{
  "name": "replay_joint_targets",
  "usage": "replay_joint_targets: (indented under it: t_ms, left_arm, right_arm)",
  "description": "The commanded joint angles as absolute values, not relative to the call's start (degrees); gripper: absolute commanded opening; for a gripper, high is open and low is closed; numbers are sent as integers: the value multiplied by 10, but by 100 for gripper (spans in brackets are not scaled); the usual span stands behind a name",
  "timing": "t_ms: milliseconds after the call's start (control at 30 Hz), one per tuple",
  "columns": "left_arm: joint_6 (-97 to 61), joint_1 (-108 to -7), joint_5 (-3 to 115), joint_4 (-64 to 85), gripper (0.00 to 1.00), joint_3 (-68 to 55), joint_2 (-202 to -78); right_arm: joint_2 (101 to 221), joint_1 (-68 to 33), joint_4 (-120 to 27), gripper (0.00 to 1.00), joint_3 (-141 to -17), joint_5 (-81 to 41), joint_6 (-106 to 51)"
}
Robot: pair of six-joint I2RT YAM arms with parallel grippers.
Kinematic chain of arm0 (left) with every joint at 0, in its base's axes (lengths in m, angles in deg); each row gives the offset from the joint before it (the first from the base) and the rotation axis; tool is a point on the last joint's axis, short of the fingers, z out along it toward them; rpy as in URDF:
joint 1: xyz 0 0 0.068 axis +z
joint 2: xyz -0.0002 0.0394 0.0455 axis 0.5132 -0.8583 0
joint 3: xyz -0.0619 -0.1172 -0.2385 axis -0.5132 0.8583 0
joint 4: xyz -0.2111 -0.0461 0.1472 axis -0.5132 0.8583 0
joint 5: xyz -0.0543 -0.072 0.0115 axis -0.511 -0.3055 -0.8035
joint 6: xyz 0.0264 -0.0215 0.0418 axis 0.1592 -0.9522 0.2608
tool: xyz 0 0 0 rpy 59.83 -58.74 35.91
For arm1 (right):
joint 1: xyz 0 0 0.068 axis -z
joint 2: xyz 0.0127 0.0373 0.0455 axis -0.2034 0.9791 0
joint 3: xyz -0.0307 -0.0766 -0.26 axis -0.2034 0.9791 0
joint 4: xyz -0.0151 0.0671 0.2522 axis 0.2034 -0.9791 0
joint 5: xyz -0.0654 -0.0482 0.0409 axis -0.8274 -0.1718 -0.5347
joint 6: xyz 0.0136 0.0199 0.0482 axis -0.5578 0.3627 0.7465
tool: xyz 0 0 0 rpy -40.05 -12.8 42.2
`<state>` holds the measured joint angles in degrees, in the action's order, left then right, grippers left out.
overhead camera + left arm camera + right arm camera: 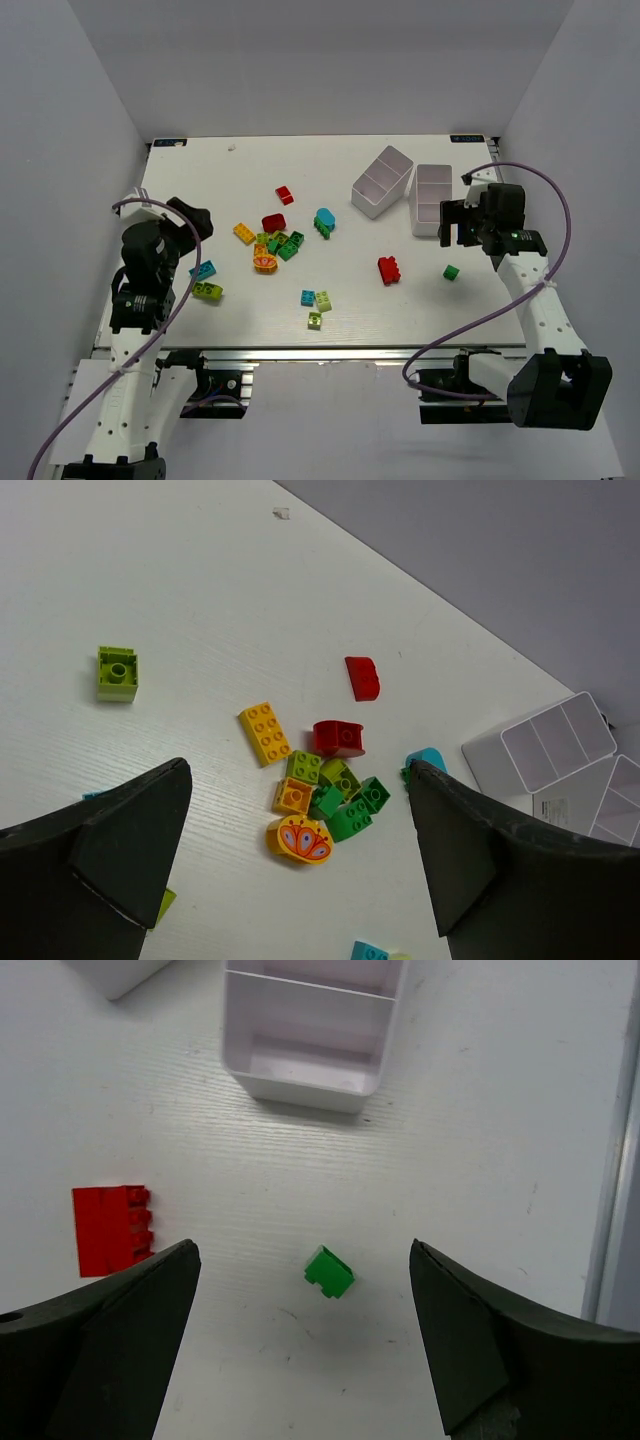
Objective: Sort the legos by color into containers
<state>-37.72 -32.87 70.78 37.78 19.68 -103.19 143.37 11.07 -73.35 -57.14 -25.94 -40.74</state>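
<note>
Left jaws and right jaws wide, holding nothing. Small green plastic brick [329, 1271] nearside of white divided plastic tray [305, 1060], bare white desk [500, 1160] all around; red studded brick [108, 1230] near-left of tray; mixed brick cluster [277, 243] well left.

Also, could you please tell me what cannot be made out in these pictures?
Left wrist view: one cyan brick is partly hidden behind a finger of the left gripper; another cyan brick is cut off by the bottom edge.
Right wrist view: the white tray is cut off by the top edge, hiding its far compartments.
Top view: the clustered bricks are too small to count.
</note>
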Motion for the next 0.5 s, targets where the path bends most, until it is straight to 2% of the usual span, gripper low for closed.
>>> replay_joint_targets:
  t_ms: [0, 33, 67, 100, 167, 267, 300, 367, 400, 433, 467]
  left_arm:
    - [-386, -329, 702, 371, 98, 191, -1025]
    - [-388, -329, 702, 371, 98, 190, -1027]
    - [-388, -329, 700, 369, 98, 189, -1029]
    - [-392, -328, 697, 368, 98, 189, -1033]
    - [-399, -328, 688, 363, 98, 192, -1038]
    - [-414, -329, 674, 352, 98, 201, -1043]
    - [-423, -329, 660, 339, 95, 206, -1043]
    - [-431, -329, 645, 316, 89, 223, -1042]
    - [-444, -329, 615, 305, 61, 231, -1042]
    - [-444, -329, 615, 302, 61, 232, -1043]
    - [-450, -329, 598, 301, 31, 233, -1045]
  right_arm:
    - [1436, 110, -713, 90, -597, -142, -458]
    - [1432, 111, -715, 90, -594, -101, -486]
    - [1424, 111, -721, 90, -589, -52, -579]
    - [1419, 110, -746, 90, -579, 51, -633]
    - [1399, 110, -769, 90, -561, 168, -771]
    - [1385, 105, -794, 89, -518, 236, -890]
    - [1384, 105, -816, 89, -513, 271, -967]
    - [1396, 100, -794, 88, -491, 294, -966]
    - [1421, 93, -799, 53, -496, 300, -949]
    - [1437, 89, -800, 52, -504, 300, -949]
    - [1452, 87, -798, 17, -514, 290, -922]
